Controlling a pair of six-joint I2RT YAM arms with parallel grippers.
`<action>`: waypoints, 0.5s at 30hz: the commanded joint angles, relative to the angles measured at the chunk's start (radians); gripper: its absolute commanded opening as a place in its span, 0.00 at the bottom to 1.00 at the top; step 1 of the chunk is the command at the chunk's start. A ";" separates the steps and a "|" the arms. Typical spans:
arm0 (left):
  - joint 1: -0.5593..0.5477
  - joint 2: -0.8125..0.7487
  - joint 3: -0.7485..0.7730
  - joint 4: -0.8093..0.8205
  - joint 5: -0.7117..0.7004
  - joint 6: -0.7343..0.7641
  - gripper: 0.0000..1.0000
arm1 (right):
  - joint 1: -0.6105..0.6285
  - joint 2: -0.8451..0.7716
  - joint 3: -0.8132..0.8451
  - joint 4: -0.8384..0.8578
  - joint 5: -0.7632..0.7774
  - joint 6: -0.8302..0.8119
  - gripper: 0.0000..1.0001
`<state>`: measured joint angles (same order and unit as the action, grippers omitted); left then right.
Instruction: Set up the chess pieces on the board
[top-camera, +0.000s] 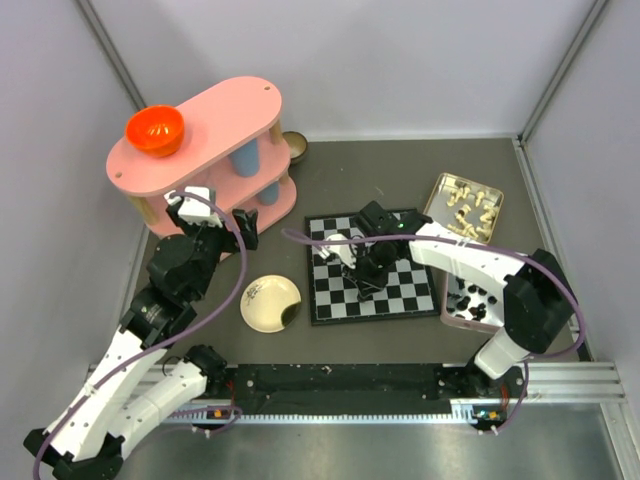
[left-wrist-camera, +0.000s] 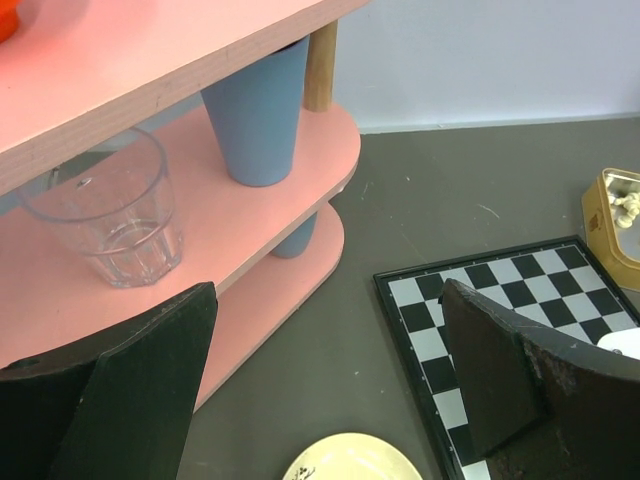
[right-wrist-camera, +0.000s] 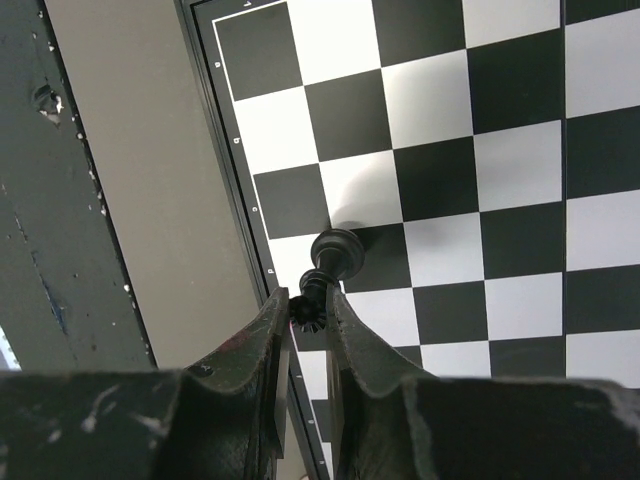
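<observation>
- plate (top-camera: 262, 312) near-left of the board (top-camera: 400, 290), just off its edge; bare, no part in this step by the look of it
- pink tray (top-camera: 448, 318) hard against the board's right edge holds the loose black chessmen (top-camera: 470, 297); probably put there as the supply, a short reach for the right arm
- right gripper (right-wrist-camera: 307, 305) is over the left half of the board; fingers pressed together on the crowned head of one black chess piece (right-wrist-camera: 335, 252), base pointing away at the squares, so it can go down upright
- base sits over the edge column of squares by the border; can't tell if it touches; judgement: placing step, next is lower, confirm square, release
- other men on the board: arm hides that area in the top view, can't tell
- left gripper (left-wrist-camera: 328, 290) parked off the board's far-left corner beside the pink shelf (left-wrist-camera: 250, 230); fingers spread wide, holding nothing; likely kept clear of the right arm
- far right: gold tray (top-camera: 437, 190) of cream chessmen (top-camera: 465, 205), apart from the black stock
</observation>
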<state>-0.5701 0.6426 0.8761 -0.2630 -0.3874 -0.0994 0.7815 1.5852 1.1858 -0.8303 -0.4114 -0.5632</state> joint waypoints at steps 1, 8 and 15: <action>0.001 -0.012 -0.006 0.021 -0.022 -0.002 0.99 | 0.032 -0.024 0.018 0.003 0.008 0.009 0.08; 0.001 -0.029 -0.019 0.021 -0.033 0.003 0.99 | 0.038 -0.030 -0.017 -0.010 0.037 0.009 0.08; 0.001 -0.041 -0.029 0.015 -0.038 -0.002 0.99 | 0.039 -0.033 -0.034 -0.030 0.036 0.003 0.09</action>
<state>-0.5701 0.6147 0.8543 -0.2653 -0.4103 -0.0994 0.8093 1.5848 1.1580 -0.8452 -0.3664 -0.5636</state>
